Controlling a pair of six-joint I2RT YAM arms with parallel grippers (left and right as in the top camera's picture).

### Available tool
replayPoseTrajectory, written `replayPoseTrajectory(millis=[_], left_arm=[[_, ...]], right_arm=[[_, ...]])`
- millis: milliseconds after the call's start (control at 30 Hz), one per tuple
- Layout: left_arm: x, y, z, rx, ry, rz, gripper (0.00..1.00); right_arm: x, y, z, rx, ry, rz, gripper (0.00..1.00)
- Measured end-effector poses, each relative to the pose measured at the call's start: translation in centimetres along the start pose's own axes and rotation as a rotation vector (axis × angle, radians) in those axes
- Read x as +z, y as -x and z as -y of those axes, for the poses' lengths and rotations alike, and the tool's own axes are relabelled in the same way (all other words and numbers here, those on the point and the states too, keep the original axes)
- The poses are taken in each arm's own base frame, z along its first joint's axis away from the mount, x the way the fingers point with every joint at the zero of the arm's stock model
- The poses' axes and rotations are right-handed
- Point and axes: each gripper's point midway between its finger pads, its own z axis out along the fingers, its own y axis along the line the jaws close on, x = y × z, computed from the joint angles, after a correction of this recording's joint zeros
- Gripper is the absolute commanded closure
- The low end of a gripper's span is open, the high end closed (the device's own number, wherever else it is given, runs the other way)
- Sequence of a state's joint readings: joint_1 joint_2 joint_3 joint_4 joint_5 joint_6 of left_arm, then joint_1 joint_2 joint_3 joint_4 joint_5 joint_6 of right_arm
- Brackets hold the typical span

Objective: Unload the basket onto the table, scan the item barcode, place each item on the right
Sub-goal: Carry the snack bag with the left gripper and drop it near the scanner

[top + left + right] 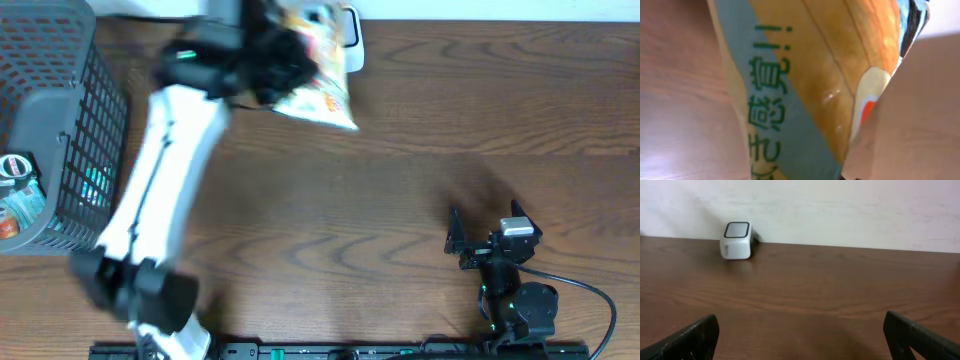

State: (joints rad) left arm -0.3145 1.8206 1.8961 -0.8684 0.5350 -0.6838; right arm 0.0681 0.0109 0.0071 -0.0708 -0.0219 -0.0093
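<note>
A snack bag (pixel 325 88), yellow-orange with a blue band and green lettering, hangs above the back of the table, with my left gripper (pixel 278 66) shut on it. The bag sits right in front of the small white barcode scanner (pixel 352 42) at the table's far edge and partly covers it. In the left wrist view the bag (pixel 810 85) fills the frame and hides my own fingers. No barcode shows on the visible side. My right gripper (pixel 485 216) rests near the front right, open and holding nothing. In its own view the scanner (pixel 736 240) stands far off against the wall.
A grey plastic basket (pixel 75 150) stands at the left edge with several packaged items inside. The white wall runs along the back of the wooden table (pixel 400 190). My right arm's cable (pixel 590 295) loops along the front right.
</note>
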Motion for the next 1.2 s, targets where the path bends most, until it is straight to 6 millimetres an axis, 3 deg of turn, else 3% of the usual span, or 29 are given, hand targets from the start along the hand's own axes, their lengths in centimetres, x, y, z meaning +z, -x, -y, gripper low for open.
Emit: replayPoseTrajectory(millis=[200, 300, 333, 467, 567, 733, 833, 900, 967, 1033, 1200], left_arm=[[11.7, -4.9, -1.6, -0.036, 0.081, -0.197, 0.92], [16.4, -6.7, -3.3, -0.075, 0.118, -0.251, 0.92], [17.4, -7.0, -3.7, -0.088, 0.126, -0.261, 0.84], [19.8, -7.4, -4.3, -0.121, 0.126, -0.264, 0.44], [19.9, -7.4, -3.9, -0.109, 0.111, -0.259, 0.37], [19.4, -6.8, -3.8, -0.07, 0.066, -0.281, 0.37], [17.3, -4.1, -4.1, -0.063, 0.013, -0.259, 0.36], [14.6, -1.2, -4.1, -0.042, -0.025, -0.199, 0.3], [9.4, 3.0, -3.8, 0.01, -0.067, -0.078, 0.26], [0.9, 7.8, -3.4, 0.092, -0.084, 0.123, 0.23], [-15.6, 12.5, -5.0, 0.199, 0.037, 0.519, 0.21]], right_arm=[[0.0, 0.0, 0.0, 0.0, 0.0, 0.0, 0.01], [0.0, 0.0, 0.0, 0.0, 0.0, 0.0, 0.01], [0.0, 0.0, 0.0, 0.0, 0.0, 0.0, 0.01], [0.0, 0.0, 0.0, 0.0, 0.0, 0.0, 0.01], [0.0, 0.0, 0.0, 0.0, 0.0, 0.0, 0.01], [0.0, 0.0, 0.0, 0.0, 0.0, 0.0, 0.01], [0.0, 0.0, 0.0, 0.0, 0.0, 0.0, 0.01], [0.0, 0.0, 0.0, 0.0, 0.0, 0.0, 0.01], [0.0, 0.0, 0.0, 0.0, 0.0, 0.0, 0.01], [0.0, 0.0, 0.0, 0.0, 0.0, 0.0, 0.01], [0.0, 0.0, 0.0, 0.0, 0.0, 0.0, 0.01]])
